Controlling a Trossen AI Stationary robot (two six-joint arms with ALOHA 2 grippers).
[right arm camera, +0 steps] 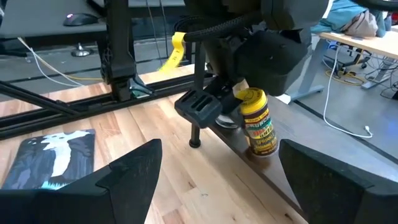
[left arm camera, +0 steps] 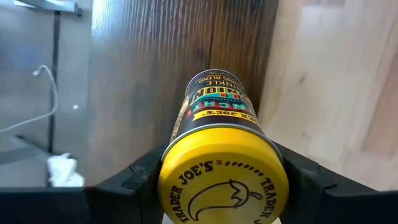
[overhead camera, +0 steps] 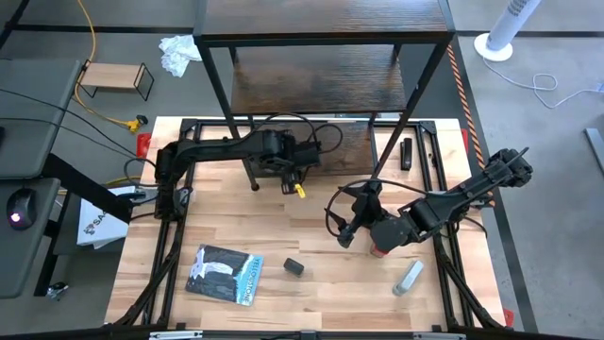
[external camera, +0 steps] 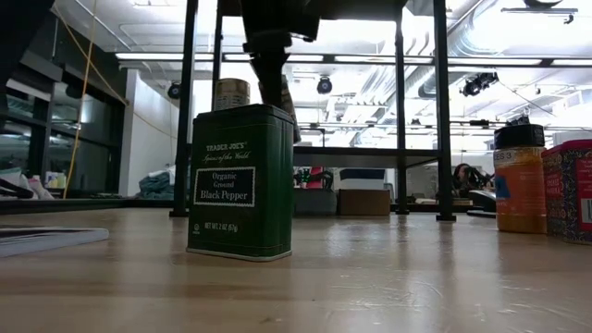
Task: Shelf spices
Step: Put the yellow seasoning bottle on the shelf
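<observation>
Spice count: five in sight — yellow-lidded jar (left arm camera: 217, 155), green Black Pepper tin (external camera: 242, 181), brown jar (external camera: 520, 178), red container (external camera: 570, 190), small can beside the held jar.
Grippers: two.
Left gripper (left arm camera: 217, 180): fingers partly spread and clamped on the yellow-lidded jar, one against each side, just below the lid.
Jar axis: upright in the right wrist view (right arm camera: 257, 122), lid toward the gripper, base on or just above the shelf's (overhead camera: 311, 87) dark lowest board; contact cannot be told.
Right gripper (right arm camera: 217, 180): fingers wide apart, nothing between them, facing the left gripper across bare table (overhead camera: 321, 288).
Around: brown jar and red container touching; blue-grey packet (overhead camera: 225, 274) well off; grey-white tube (overhead camera: 408, 278) near the right arm.
Obstacle: shelf leg (right arm camera: 194, 134) just beside the held jar.
</observation>
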